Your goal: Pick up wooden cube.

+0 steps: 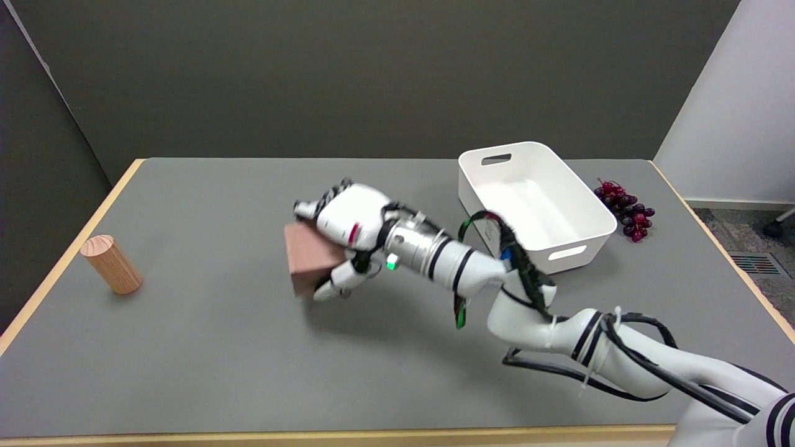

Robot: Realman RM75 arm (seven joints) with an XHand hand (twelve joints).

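One robot hand, the right hand (pixel 345 233), is seen near the middle of a grey table (pixel 205 360), reached in from the lower right on a white arm (pixel 559 329) wrapped with black cables. It is closed around the wooden cube (pixel 308 257): the fingers (pixel 320 205) are draped over the cube's far top edge, and the thumb (pixel 335 287) is pressed against its near right side. The cube, reddish-brown, appears tilted, with one lower corner at or just above the tabletop; whether it has been fully lifted cannot be told. A soft shadow is cast beneath it.

The step in hand is judged to be the lift. It would be done well if the grip were kept firm and even on opposite faces, and the cube raised straight up, slowly, so that it is not pivoted out between thumb and fingers. Because the cube is tilted, slipping is the main risk.

Further out, a white plastic bin (pixel 475 180) is set to the right behind the arm, with a bunch of dark grapes (pixel 628 211) just beyond it. Well apart, at the table's left edge, a wooden cylinder (pixel 112 264) is seen, standing upright.
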